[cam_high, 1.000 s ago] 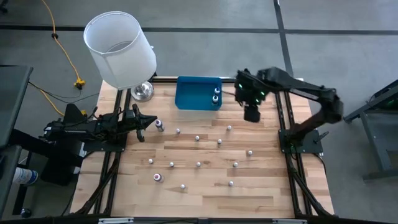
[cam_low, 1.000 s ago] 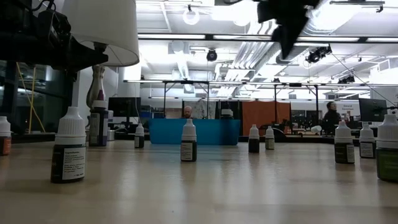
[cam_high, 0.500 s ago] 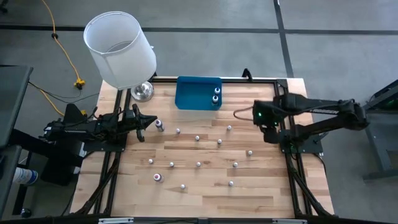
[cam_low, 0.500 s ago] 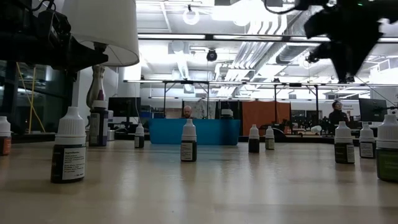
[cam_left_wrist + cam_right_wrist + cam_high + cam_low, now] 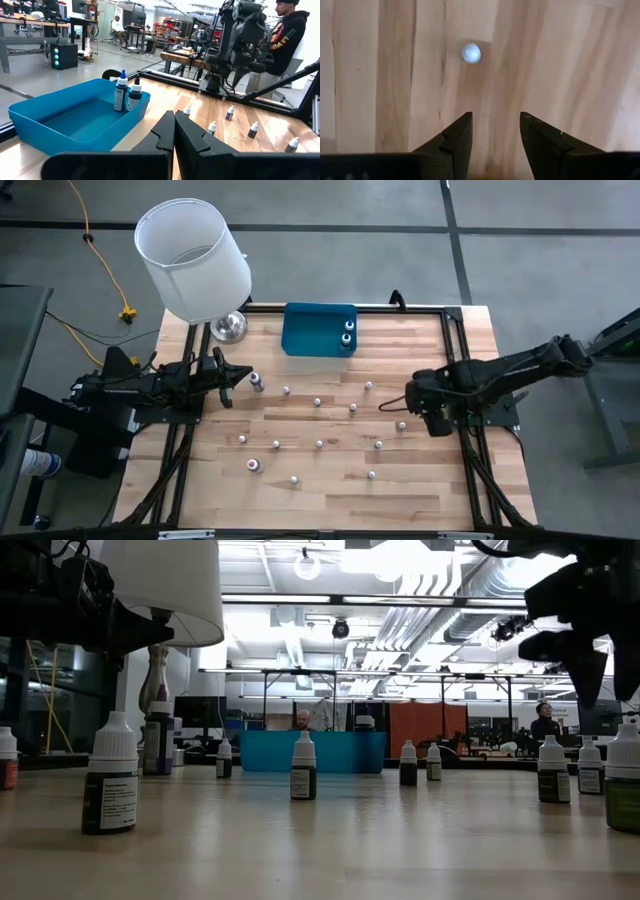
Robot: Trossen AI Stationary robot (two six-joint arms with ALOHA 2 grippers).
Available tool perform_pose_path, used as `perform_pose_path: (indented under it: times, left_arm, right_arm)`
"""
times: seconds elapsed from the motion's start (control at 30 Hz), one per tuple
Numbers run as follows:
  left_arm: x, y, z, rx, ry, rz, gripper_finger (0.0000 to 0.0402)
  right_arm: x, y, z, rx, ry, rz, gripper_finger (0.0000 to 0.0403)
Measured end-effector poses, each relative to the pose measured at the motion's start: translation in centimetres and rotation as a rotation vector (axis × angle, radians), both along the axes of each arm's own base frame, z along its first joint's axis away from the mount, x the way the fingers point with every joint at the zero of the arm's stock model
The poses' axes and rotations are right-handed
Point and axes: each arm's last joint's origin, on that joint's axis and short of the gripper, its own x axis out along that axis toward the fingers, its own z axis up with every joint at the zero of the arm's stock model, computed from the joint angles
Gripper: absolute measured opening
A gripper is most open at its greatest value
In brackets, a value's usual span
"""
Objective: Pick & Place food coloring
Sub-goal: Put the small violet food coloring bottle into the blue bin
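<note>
Hovering over the desk, the right claw stands released, pointing down near a white-capped bottle to straddle it; two bottles already sit in the blue tray; the left claw waits clenched.

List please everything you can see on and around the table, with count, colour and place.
Small white-capped plastic dropper bottles: about thirteen, mostly white tops, two with purple or reddish bodies, standing loose across the table.
Dark dropper bottles: two, in one corner of the tray.
Rectangular blue plastic tray: one, at the far edge.
Lamp with white cylindrical shade: one, at the far left corner, on a shiny metal base.
Yellow cable: one, on the floor at the left.
Light wooden plank table: one.
Person in dark hoodie: one, beyond the table.
Left tool: shut, at the left edge.
Right tool: open, empty, over the right side.
</note>
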Motion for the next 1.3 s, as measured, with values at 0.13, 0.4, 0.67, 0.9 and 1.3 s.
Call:
perform_pose_path:
  times: [0.13,0.4,0.67,0.9,1.3]
  left_arm:
    - [0.0,0.0,0.0,0.000,0.000,0.000,0.0000]
    - [0.0,0.0,0.0,0.000,0.000,0.000,0.0000]
    - [0.0,0.0,0.0,0.000,0.000,0.000,0.0000]
    - [0.0,0.0,0.0,0.000,0.000,0.000,0.0000]
    - [0.0,0.0,0.0,0.000,0.000,0.000,0.0000]
  right_arm:
    - [0.7,0.7,-0.6,-0.008,0.007,0.027,0.0154]
    - [2.2,1.4,-1.7,0.067,0.033,-0.107,0.0155]
    - [3.1,1.5,-2.2,0.090,0.020,-0.243,0.0190]
    - [4.1,1.8,-3.1,0.134,0.042,-0.324,0.0224]
    - [5.1,1.9,-4.5,0.082,0.062,-0.359,0.0229]
